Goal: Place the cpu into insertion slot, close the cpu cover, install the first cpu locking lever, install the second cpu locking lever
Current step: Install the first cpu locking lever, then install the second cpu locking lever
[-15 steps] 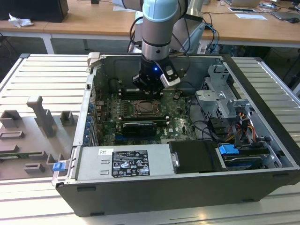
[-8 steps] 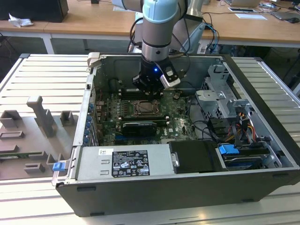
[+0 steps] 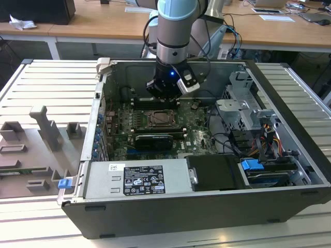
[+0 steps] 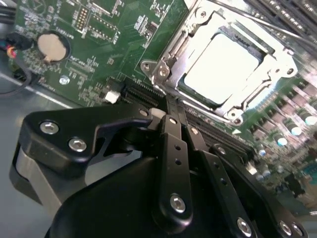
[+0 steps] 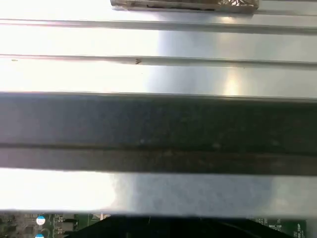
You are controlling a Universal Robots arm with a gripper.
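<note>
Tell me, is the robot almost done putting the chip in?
Partly. In the second wrist view, the cpu already sits in the insertion slot with the cpu cover down over it. The pincer hangs beside the socket, holding nothing. Whether both locking levers are latched isn't clear.

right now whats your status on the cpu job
Gripper shut, empty, beside the socket. Cpu seated in insertion slot, cpu cover down over it. Nothing in the way.

Open PC case (image 3: 289,170) fills frame centre. Arm's gripper (image 3: 164,92) hangs over the green motherboard (image 3: 194,138), just beside the insertion slot (image 3: 162,120). Grey fixture tray (image 3: 36,150) at frame left.
</note>
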